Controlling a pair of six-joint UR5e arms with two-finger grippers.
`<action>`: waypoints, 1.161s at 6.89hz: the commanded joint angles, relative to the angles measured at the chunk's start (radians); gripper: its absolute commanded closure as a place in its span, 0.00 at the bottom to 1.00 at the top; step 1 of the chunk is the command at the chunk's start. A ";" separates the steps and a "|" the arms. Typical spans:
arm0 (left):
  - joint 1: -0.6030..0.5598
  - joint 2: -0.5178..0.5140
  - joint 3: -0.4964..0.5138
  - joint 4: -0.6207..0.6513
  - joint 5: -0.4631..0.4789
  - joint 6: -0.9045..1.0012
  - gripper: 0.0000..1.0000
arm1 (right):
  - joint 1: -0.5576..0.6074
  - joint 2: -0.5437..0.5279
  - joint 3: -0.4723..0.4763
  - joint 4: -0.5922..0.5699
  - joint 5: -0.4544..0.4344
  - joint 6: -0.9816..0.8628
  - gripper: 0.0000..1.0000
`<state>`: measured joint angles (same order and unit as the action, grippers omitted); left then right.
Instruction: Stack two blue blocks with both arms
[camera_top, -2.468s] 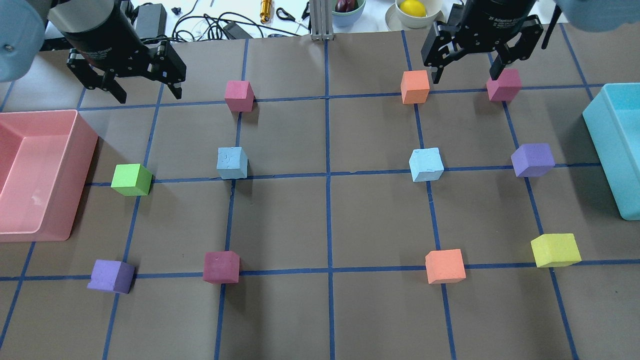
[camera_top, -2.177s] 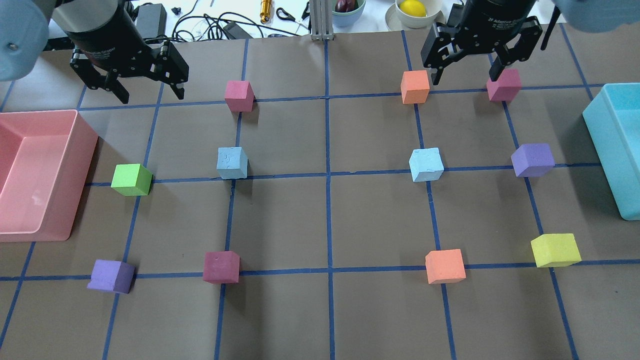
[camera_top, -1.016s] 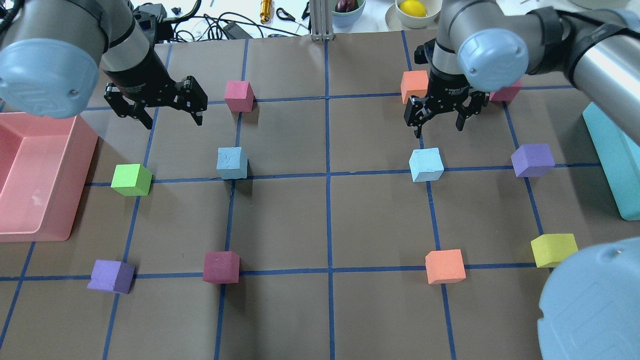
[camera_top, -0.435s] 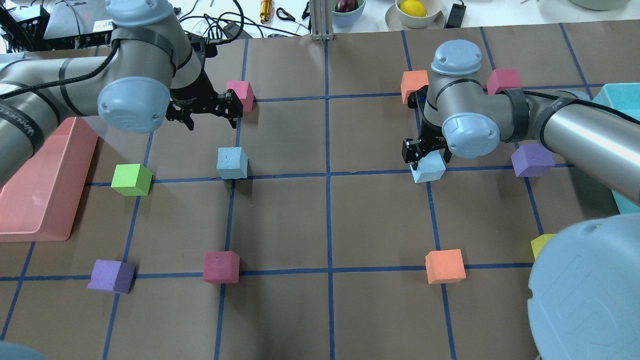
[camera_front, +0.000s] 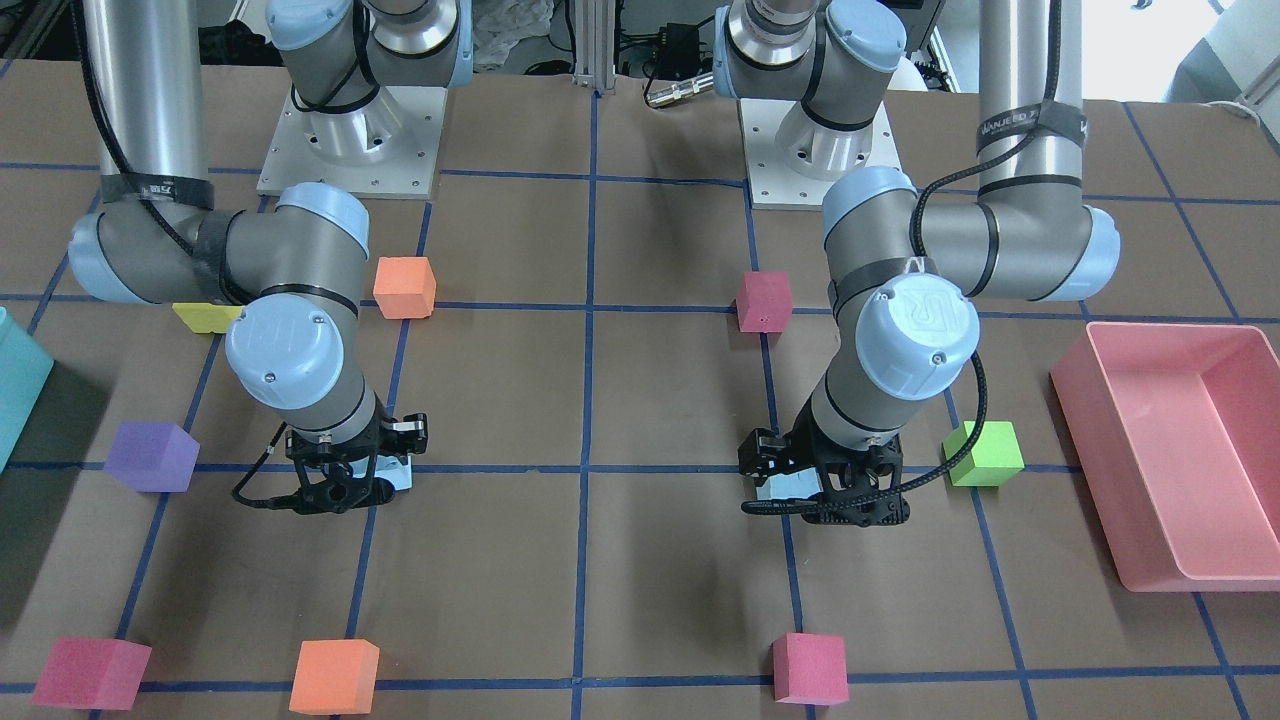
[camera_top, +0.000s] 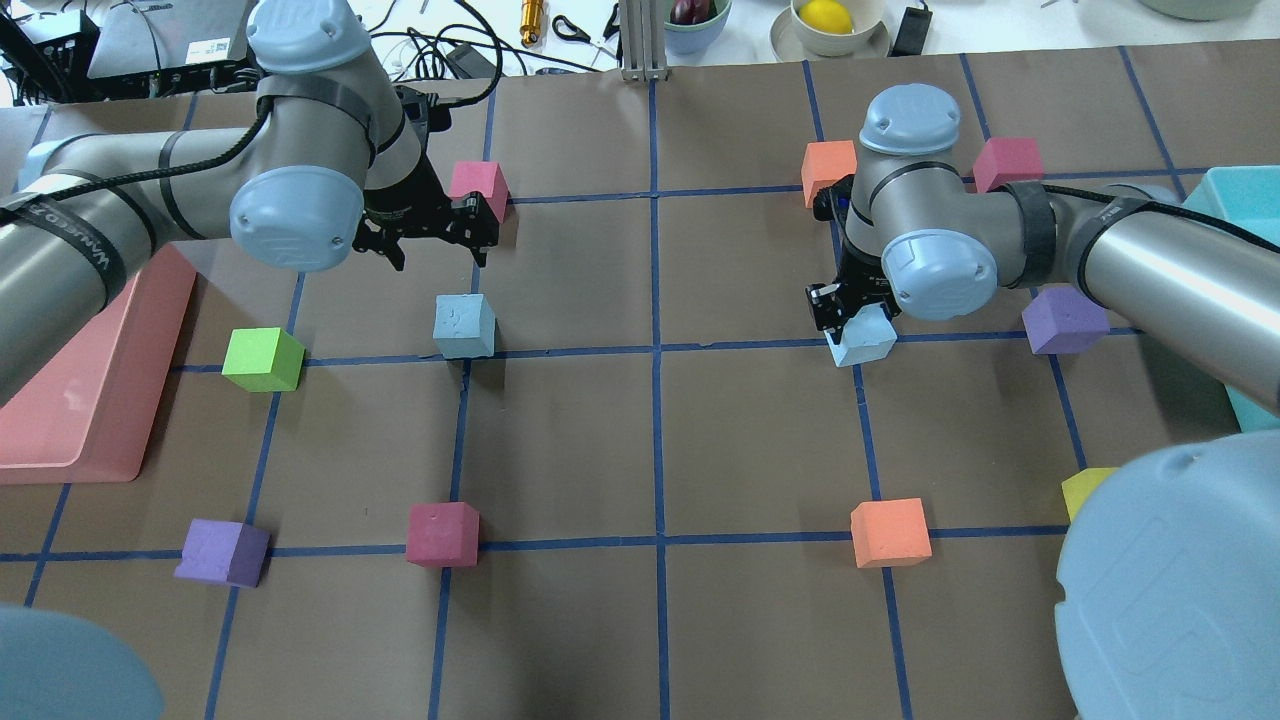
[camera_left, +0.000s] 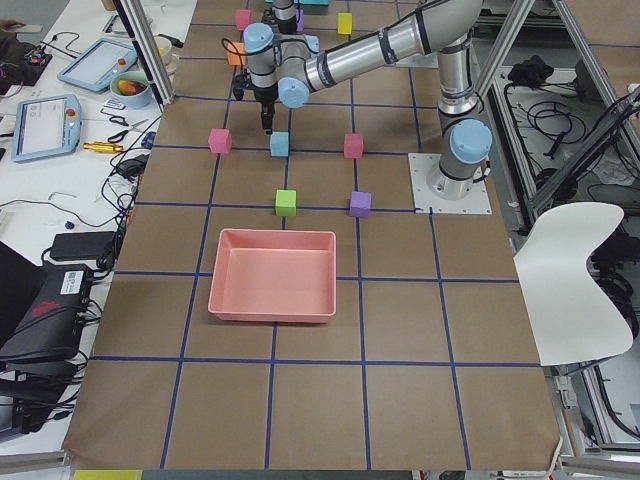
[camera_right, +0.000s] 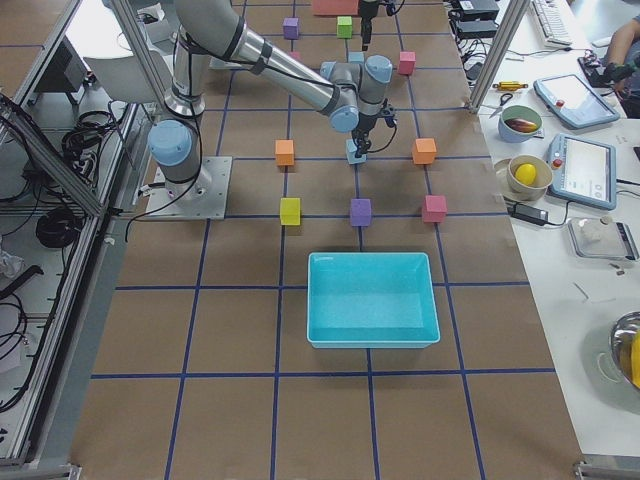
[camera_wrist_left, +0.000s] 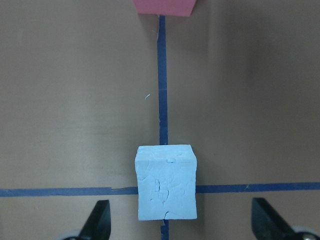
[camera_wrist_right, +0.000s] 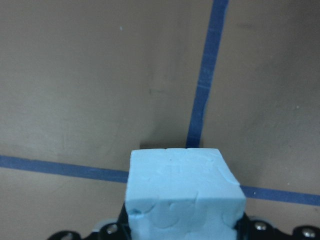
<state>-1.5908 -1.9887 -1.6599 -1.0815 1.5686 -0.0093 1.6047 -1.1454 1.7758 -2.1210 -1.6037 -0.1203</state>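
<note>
Two light blue blocks sit on the blue grid lines. My left gripper (camera_top: 438, 252) is open and hovers just over the left blue block (camera_top: 464, 326). In the left wrist view the block (camera_wrist_left: 166, 182) lies between the spread fingers (camera_wrist_left: 98, 220), which do not touch it. My right gripper (camera_top: 850, 312) is shut on the right blue block (camera_top: 864, 342), at or just above the table. That block fills the bottom of the right wrist view (camera_wrist_right: 182, 192). The front view shows both grippers low, left (camera_front: 825, 495) and right (camera_front: 340, 485).
A pink tray (camera_top: 100, 380) stands at the left edge and a teal tray (camera_top: 1235, 195) at the right. Nearby blocks: pink (camera_top: 478, 190), green (camera_top: 262, 358), orange (camera_top: 828, 170), purple (camera_top: 1065, 320), dark red (camera_top: 442, 534), orange (camera_top: 890, 532).
Both arms came forward from the back of the table and down. The left gripper moved over the left blue block. The right gripper closed on the right blue block, which shifted slightly.
</note>
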 joint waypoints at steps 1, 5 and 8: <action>-0.003 -0.051 -0.004 0.023 0.005 0.000 0.00 | 0.073 0.041 -0.165 0.019 0.118 0.091 0.75; -0.001 -0.055 -0.122 0.095 0.005 -0.008 0.00 | 0.297 0.347 -0.538 0.064 0.044 0.367 0.73; 0.000 -0.053 -0.127 0.163 -0.001 0.006 0.11 | 0.294 0.362 -0.549 0.061 0.041 0.361 0.51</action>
<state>-1.5913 -2.0401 -1.7852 -0.9402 1.5726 -0.0044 1.8990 -0.7927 1.2339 -2.0602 -1.5610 0.2399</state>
